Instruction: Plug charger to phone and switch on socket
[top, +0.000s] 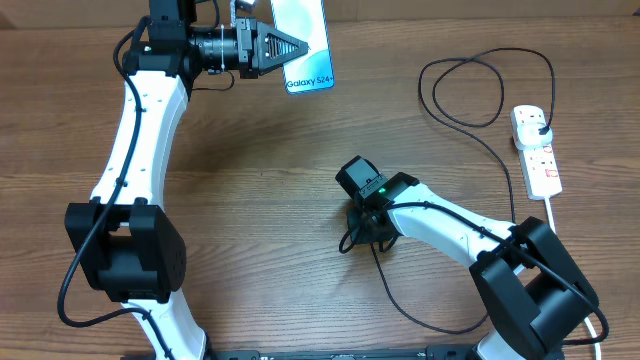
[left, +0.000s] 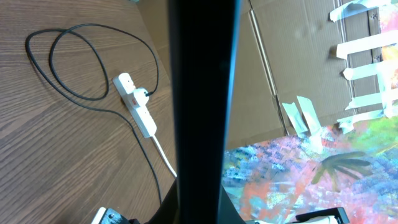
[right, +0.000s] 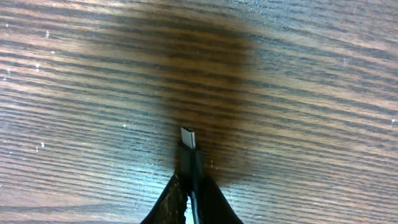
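- The left gripper was pressed together on the phone, pinching it at the far edge of the desk. Its "Galaxy S24" end pointed toward the middle, and the left wrist view saw it only edge-on.
- The phone was held up in the air, well above the desk.
- Between phone and right arm lay bare wood, open room for bringing the two together.
- The right gripper pointed down at mid-desk, pinching the charger just behind its connector tip, which stuck out free just above the wood.
- The connector was well apart from the phone, so plugging in was not yet done.
- Farther right the cable looped loosely; in my judgement it might drag as the tip moves.
- The white plug sat in the socket near the right edge; its switch was too small to read, so I judged switching on as left to do.
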